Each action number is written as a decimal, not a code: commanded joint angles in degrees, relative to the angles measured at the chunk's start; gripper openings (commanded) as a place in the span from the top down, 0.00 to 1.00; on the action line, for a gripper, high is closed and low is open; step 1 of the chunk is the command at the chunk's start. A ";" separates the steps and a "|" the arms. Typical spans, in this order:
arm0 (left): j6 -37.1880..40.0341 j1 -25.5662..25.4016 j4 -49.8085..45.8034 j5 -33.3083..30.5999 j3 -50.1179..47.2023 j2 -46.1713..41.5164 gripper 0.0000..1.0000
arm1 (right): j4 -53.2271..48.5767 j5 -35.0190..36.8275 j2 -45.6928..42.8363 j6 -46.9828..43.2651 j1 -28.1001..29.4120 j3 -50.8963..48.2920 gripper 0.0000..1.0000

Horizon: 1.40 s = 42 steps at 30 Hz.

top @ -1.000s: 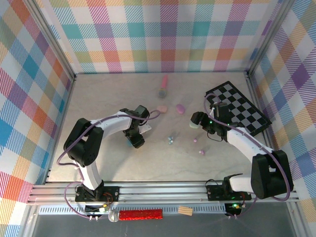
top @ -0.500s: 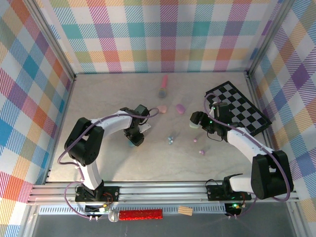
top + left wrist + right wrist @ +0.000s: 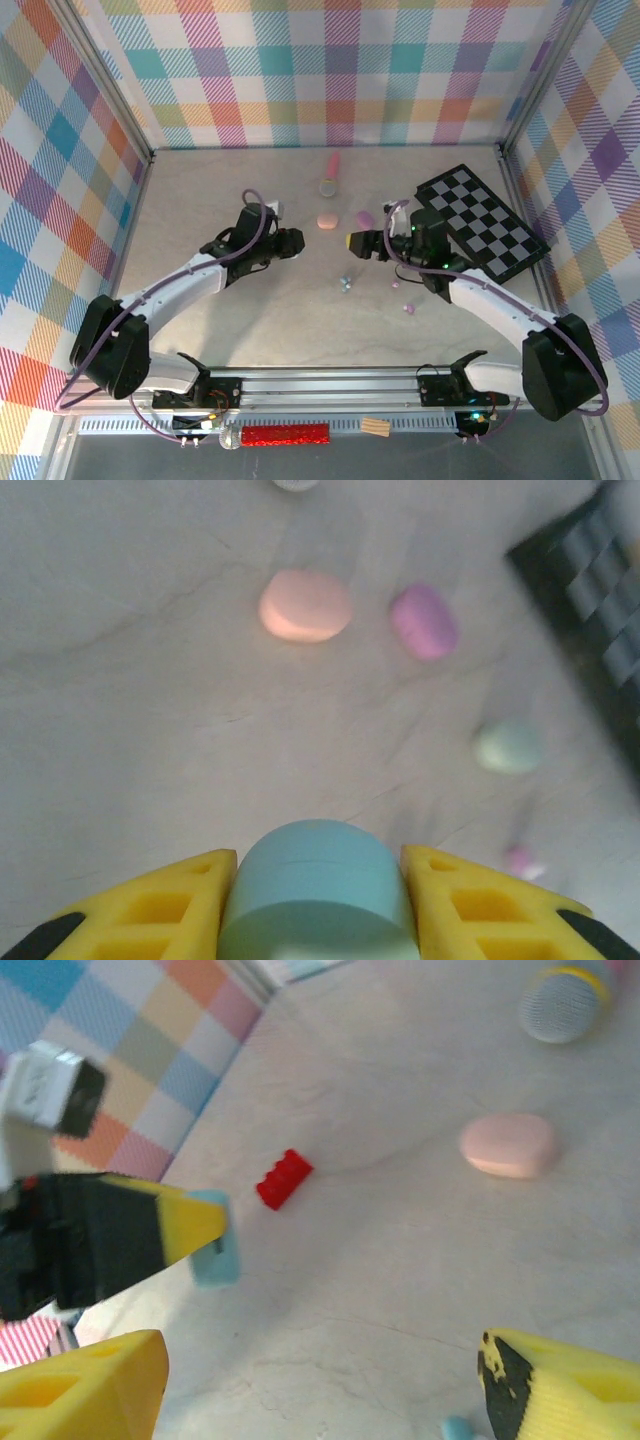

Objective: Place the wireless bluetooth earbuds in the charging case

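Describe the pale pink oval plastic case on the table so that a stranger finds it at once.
Start at the black-and-white checkered board on the right of the pale grey table. Going left from it, pass the purple oval case; the pale pink oval plastic case lies next, apart from it. Its neighbour is purple; this case is pink and lies flat.

The walls [image 3: 330, 70] are showing pastel plaid, the counter [image 3: 220, 320] pale grey marbling, the board [image 3: 485, 230] black-and-grey checks. The left pincer's [image 3: 315, 855] fingers [image 3: 150, 905] are showing yellow around a pale blue case [image 3: 318, 900]. A peach-pink case [image 3: 305, 605], a purple case [image 3: 424, 621] and a mint case [image 3: 508, 747] are lying apart. The brick [image 3: 284, 1178] is glowing red; the earbuds [image 3: 344, 284] are showing pastel blue and pink.
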 commanded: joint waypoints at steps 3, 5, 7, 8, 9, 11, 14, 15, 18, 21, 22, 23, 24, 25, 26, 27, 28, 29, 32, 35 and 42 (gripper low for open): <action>-33.43 -2.57 18.69 -0.47 -5.47 -2.29 0.65 | 12.84 -1.20 -0.48 -8.52 5.85 -2.03 0.18; -40.74 -3.61 21.98 -2.19 -6.91 -2.61 0.65 | 17.18 -1.15 0.00 -10.50 7.49 -3.13 0.18; -46.82 -4.21 26.27 -2.80 -8.36 -2.18 0.66 | 18.71 -1.72 1.11 -11.17 8.22 -2.83 0.17; -49.20 -4.51 28.05 -2.80 -8.62 -1.79 0.67 | 19.31 -1.93 1.98 -11.43 8.42 -2.53 0.17; -50.76 -4.76 29.46 -2.39 -8.56 -1.35 0.67 | 19.76 -2.12 2.83 -11.63 8.66 -2.21 0.17; -52.79 -5.25 31.09 -2.25 -8.28 -0.56 0.67 | 21.06 -2.18 4.41 -11.48 8.95 -1.76 0.17; -56.36 -5.93 34.33 -2.79 -9.40 0.75 0.68 | 22.99 -2.29 7.05 -11.04 9.26 -0.90 0.17; -57.76 -6.16 35.68 -2.78 -9.95 1.22 0.69 | 23.79 -2.38 7.87 -10.93 9.30 -0.66 0.17; -60.03 -6.65 38.35 -2.01 -10.47 2.54 0.69 | 24.74 -1.95 9.91 -10.53 9.30 -0.01 0.18; -60.27 -7.04 38.99 -0.99 -10.33 3.18 0.69 | 24.75 -0.80 11.68 -10.92 9.30 1.20 0.21; -60.31 -7.17 39.02 -0.85 -10.30 3.15 0.69 | 24.61 -0.25 12.12 -11.30 9.30 1.60 0.22; -60.31 -7.27 38.87 -0.73 -10.30 3.13 0.69 | 24.28 0.19 12.58 -11.74 9.30 2.17 0.24; -60.30 -7.26 38.80 -0.69 -10.38 3.03 0.69 | 23.92 0.55 12.95 -12.17 9.22 2.49 0.25; -60.40 -7.33 38.93 -0.62 -10.52 3.00 0.69 | 23.46 0.76 13.31 -12.54 9.22 3.09 0.27; -60.40 -7.36 38.94 -0.43 -10.44 2.90 0.69 | 23.20 0.95 13.75 -12.69 9.17 3.50 0.29; -60.32 -7.36 38.85 -0.32 -10.43 2.76 0.69 | 23.24 0.96 14.16 -12.77 9.13 3.74 0.33; -60.18 -7.36 38.64 -0.31 -10.37 2.63 0.69 | 23.24 0.66 14.54 -12.77 9.00 4.02 0.37; -60.13 -7.36 38.46 -0.45 -10.51 2.52 0.69 | 23.24 0.27 14.90 -12.69 8.95 4.25 0.40; -60.22 -7.36 38.66 -0.94 -11.00 2.36 0.69 | 22.93 -0.98 15.74 -12.73 8.86 5.11 0.55; -60.22 -7.36 39.62 -0.33 -10.67 2.69 0.69 | 22.43 -1.93 16.10 -13.10 8.86 5.87 0.66; -59.79 -7.36 40.15 0.47 -9.99 3.04 0.68 | 19.16 -3.73 16.57 -13.24 8.47 6.85 0.61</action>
